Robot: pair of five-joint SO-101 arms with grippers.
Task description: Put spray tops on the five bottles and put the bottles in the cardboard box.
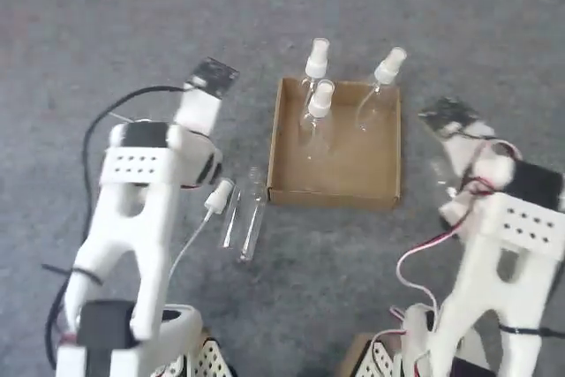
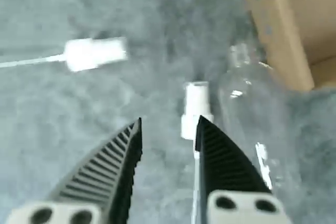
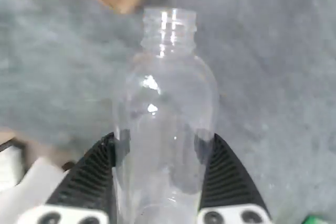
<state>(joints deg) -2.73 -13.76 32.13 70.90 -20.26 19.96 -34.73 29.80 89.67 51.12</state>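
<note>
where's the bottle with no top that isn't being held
In the high view the uncapped bottle lies on its side on the carpet, just outside the cardboard box on the side of the left arm, with a loose spray top beside it.

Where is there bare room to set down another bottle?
Bare: near half of the cardboard box, before three capped bottles; the carpet in front of it. Crowded: left of the box, two spray tops and an uncapped bottle.
</note>
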